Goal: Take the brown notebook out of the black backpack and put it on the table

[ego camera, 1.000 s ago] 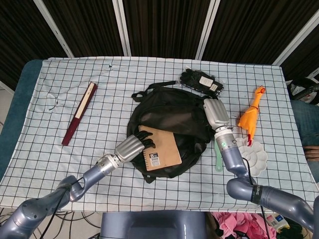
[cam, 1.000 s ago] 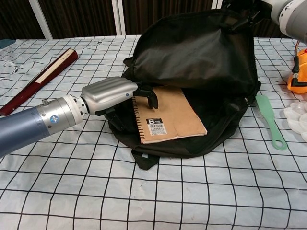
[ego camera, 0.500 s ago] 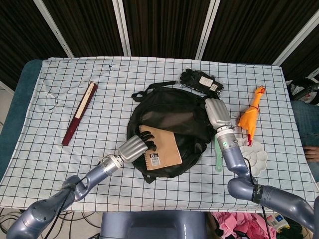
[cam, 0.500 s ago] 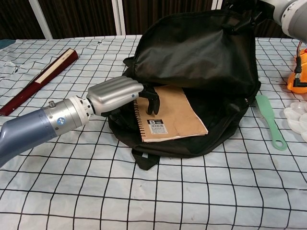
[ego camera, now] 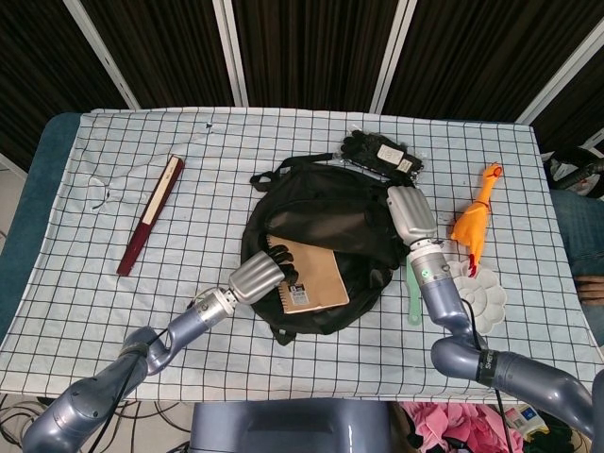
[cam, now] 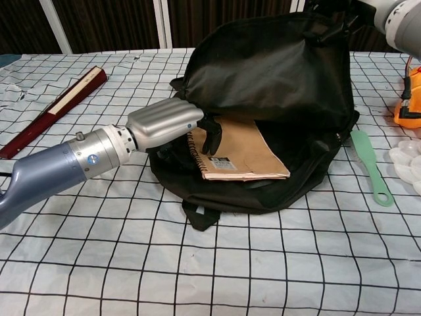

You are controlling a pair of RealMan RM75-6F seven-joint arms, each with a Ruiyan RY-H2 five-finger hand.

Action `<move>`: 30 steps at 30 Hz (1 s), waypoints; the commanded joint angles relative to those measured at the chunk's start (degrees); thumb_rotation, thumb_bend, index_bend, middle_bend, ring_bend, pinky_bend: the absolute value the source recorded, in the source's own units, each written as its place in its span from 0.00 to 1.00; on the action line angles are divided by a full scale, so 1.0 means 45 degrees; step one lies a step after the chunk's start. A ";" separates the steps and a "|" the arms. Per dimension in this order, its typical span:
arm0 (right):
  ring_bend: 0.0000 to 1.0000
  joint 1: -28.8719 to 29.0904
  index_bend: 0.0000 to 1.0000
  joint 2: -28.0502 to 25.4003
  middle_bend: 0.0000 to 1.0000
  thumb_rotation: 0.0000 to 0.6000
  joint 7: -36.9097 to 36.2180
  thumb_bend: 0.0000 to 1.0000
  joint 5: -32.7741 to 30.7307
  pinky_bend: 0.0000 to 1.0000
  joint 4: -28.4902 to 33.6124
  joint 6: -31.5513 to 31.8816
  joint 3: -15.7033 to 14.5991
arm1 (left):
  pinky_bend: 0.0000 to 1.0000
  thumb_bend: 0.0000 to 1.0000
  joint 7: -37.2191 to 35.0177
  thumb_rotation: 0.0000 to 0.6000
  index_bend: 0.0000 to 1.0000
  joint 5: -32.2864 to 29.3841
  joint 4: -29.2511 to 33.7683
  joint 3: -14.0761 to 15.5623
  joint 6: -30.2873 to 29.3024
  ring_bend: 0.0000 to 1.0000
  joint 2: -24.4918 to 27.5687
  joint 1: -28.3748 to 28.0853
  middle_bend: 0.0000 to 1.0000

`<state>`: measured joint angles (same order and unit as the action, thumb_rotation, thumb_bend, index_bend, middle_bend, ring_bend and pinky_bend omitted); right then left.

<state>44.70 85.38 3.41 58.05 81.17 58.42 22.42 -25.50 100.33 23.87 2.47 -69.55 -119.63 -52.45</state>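
The black backpack [ego camera: 330, 222] lies open in the middle of the table, its top flap [cam: 276, 66] held up. The brown notebook [ego camera: 316, 278] sticks half out of the opening, spiral edge to the left, label facing up. My left hand [ego camera: 260, 276] reaches in from the left; its dark fingers [cam: 212, 135] curl over the spiral edge of the notebook [cam: 247, 155], which sits tilted with that edge raised. The thumb is hidden. My right hand [ego camera: 411, 215] grips the backpack's right upper edge and shows only partly at the chest view's top right corner [cam: 395, 16].
A dark red folded fan [ego camera: 151, 215] lies far left. Black gloves in a packet [ego camera: 382, 154] sit behind the bag. An orange rubber chicken [ego camera: 477, 217], a white palette [ego camera: 477, 288] and a green spatula [cam: 371, 168] lie at the right.
My left hand has pushed further over the notebook's spiral edge and lifted it; the notebook now sits tilted and slightly more to the right. The right hand has stayed on the bag.
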 commanded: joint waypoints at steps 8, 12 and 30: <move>0.32 -0.0016 0.65 -0.0027 0.53 1.00 -0.0061 0.51 0.0230 0.09 0.0051 0.0117 -0.0071 | 0.32 0.44 0.0312 1.00 0.61 -0.0242 -0.0140 -0.0234 -0.0650 0.40 0.0117 -0.0184 0.67; 0.32 -0.0018 0.65 -0.0031 0.53 1.00 -0.0084 0.51 0.0199 0.09 0.0002 0.0086 -0.0081 | 0.36 0.45 0.0414 1.00 0.65 -0.0348 0.0061 -0.0311 -0.0862 0.43 0.0359 -0.0213 0.70; 0.32 -0.0015 0.65 -0.0074 0.53 1.00 -0.0103 0.52 0.0185 0.09 0.0056 0.0071 -0.0099 | 0.39 0.46 0.2111 1.00 0.66 -0.0643 0.3347 -0.1247 -0.2355 0.44 0.2617 -0.0783 0.71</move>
<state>44.62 85.05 2.94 58.89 81.41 58.76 21.99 -17.51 97.72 36.55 -2.33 -79.13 -109.72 -55.77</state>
